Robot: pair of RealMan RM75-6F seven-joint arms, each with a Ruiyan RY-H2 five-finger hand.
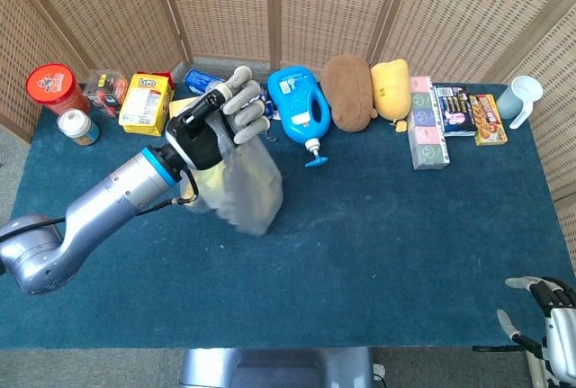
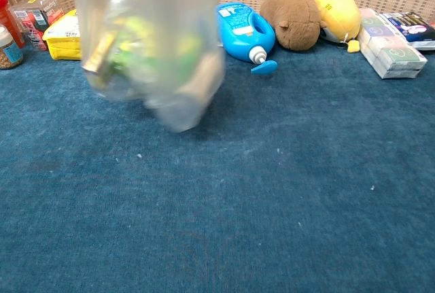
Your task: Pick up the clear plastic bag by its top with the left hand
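Observation:
The clear plastic bag hangs in the air above the blue table, gripped at its gathered top by my left hand. In the chest view the bag is blurred with motion, its bottom off the cloth, with green and tan items inside. My left hand itself is out of the chest view. My right hand shows only at the bottom right corner of the head view, low by the table's near edge, holding nothing, half open.
Along the back stand a red-lidded jar, a small jar, a yellow box, a blue detergent bottle, a brown plush, a yellow plush, boxes and a pale cup.

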